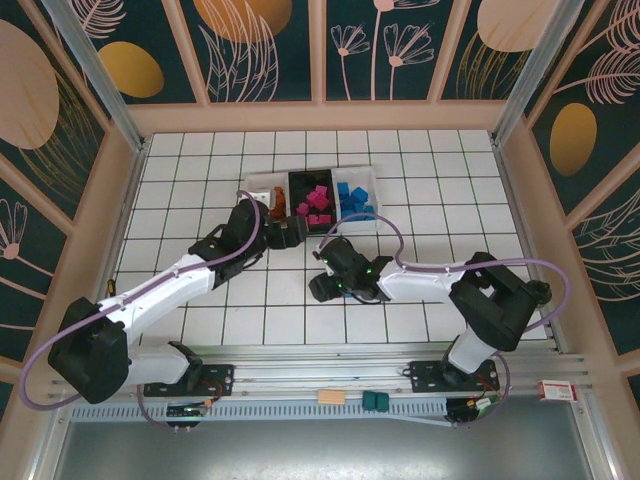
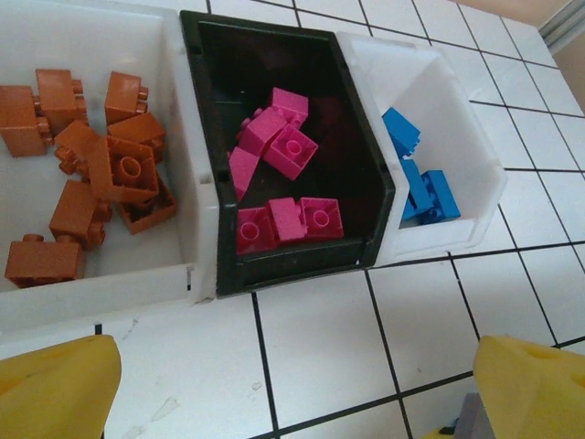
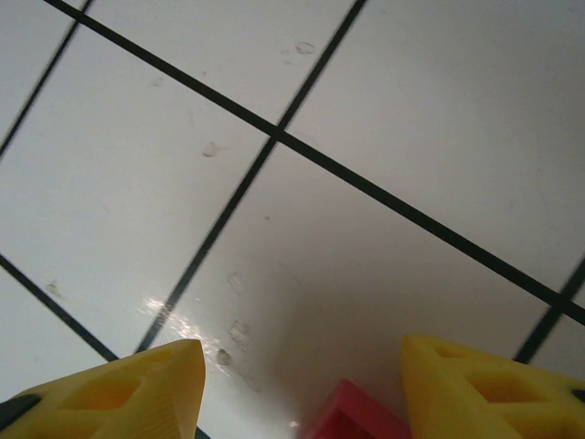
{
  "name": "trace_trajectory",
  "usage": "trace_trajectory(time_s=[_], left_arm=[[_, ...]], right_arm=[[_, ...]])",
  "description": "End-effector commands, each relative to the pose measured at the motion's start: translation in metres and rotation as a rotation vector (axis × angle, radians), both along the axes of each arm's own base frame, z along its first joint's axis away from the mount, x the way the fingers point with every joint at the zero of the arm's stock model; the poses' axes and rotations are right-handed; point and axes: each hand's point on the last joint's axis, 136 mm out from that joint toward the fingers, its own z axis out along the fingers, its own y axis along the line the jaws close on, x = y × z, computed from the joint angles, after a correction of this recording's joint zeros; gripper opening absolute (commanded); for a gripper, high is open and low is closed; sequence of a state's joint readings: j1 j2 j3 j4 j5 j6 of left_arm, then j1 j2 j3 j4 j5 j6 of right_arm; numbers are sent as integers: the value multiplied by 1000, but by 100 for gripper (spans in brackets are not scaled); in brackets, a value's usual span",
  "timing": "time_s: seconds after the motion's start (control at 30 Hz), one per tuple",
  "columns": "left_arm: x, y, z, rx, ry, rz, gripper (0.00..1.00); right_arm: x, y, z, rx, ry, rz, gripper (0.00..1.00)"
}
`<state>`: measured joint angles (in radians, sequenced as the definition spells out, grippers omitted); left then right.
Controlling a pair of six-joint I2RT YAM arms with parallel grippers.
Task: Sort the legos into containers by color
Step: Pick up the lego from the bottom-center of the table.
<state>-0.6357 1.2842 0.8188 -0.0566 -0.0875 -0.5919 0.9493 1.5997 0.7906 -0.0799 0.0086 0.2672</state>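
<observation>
The containers (image 1: pixel 310 178) stand in a row at the back of the table. In the left wrist view, the left white bin (image 2: pixel 183 219) holds several brown-orange legos (image 2: pixel 110 174). The black bin (image 2: pixel 206 137) holds several pink legos (image 2: pixel 283 146), and the right white bin (image 2: pixel 475 183) holds blue legos (image 2: pixel 420 187). My left gripper (image 2: pixel 292 393) (image 1: pixel 285 225) hangs open and empty over the tiles just in front of the bins. My right gripper (image 3: pixel 302 389) (image 1: pixel 335 270) is over mid-table, part open around a pink lego (image 3: pixel 352 416) whose corner shows between its yellow fingers.
A tan block (image 1: pixel 331 397) and dark green blocks (image 1: pixel 375 401) sit on the front rail between the arm bases. A small red-and-white box (image 1: pixel 557 390) lies at the rail's right end. Wooden walls (image 1: pixel 110 200) fence the tiled table on three sides.
</observation>
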Motion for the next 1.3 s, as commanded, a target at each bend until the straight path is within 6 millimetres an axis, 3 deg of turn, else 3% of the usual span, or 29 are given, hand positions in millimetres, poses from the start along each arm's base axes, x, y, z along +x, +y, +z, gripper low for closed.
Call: trace_trajectory(time_s=[0.0,0.23,0.37,0.6,0.8,0.93,1.1,1.27], left_arm=[[-1,4,7,-26,-22,22,99],[-3,6,0,-15,-11,23,98],[-5,7,-5,-9,-2,22,98],[-7,12,-7,9,1,31,98],[-8,13,-9,17,2,35,99],[-8,13,-11,20,8,32,98],[-7,13,-11,22,9,35,99],[-8,17,-12,37,10,46,99]], right_arm=[[-2,-22,-7,-112,-2,-38,59],[-15,-21,-12,-192,-15,8,62],[-22,-22,-24,-248,-3,26,62],[-20,-23,-31,-267,-10,22,57],[-17,-42,-34,-359,-40,3,60],[-22,-41,-33,-342,-25,25,55],[-23,-23,-26,-260,-25,55,38],[2,-5,15,-116,-119,16,30]])
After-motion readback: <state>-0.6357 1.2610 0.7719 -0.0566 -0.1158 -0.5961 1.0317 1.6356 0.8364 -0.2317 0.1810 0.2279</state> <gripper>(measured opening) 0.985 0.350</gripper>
